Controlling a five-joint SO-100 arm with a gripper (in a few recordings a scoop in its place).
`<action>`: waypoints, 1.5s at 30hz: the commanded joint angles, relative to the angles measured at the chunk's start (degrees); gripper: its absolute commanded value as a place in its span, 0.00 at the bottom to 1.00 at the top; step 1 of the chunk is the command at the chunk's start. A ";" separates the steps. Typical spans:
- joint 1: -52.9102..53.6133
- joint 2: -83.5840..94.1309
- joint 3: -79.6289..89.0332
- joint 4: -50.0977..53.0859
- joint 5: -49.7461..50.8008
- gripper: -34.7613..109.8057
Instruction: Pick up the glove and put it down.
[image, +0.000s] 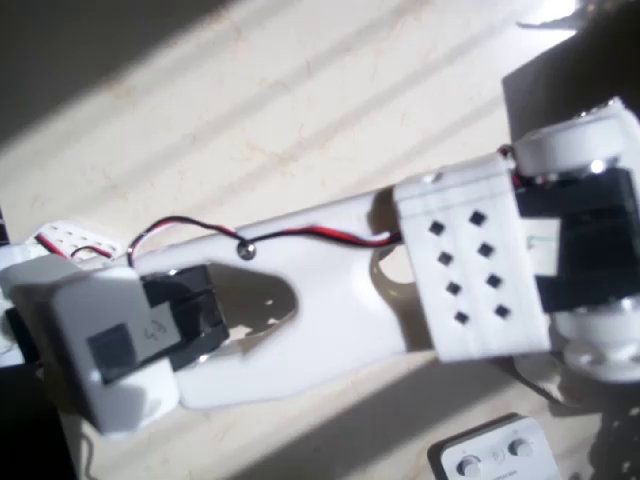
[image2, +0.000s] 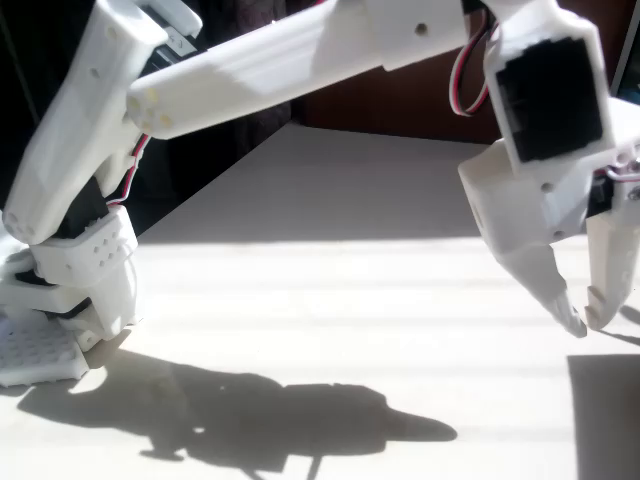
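Note:
The glove is out of view. In the fixed view my white gripper (image2: 587, 323) hangs at the right, a little above the pale table (image2: 330, 300). Its two pointed fingertips (image2: 572, 318) aim downward and almost touch, with nothing between them. The white arm (image2: 300, 55) reaches across the top of that view from its base (image2: 80, 270) at the left. Seen from overhead, the arm (image: 330, 270) crosses the picture and its wrist block (image: 100, 340) at the right covers the fingers.
A white box with two round knobs (image: 495, 455) sits at the bottom right edge of the overhead view. The arm's dark shadow (image2: 260, 415) falls on the sunlit table in front of the base. A dark wall (image2: 400, 110) stands behind the table.

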 joint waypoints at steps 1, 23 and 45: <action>-0.26 3.96 -0.62 -0.09 -0.26 0.24; -0.09 41.22 32.52 -23.64 -0.26 0.24; -0.18 95.27 101.07 -27.42 -0.26 0.24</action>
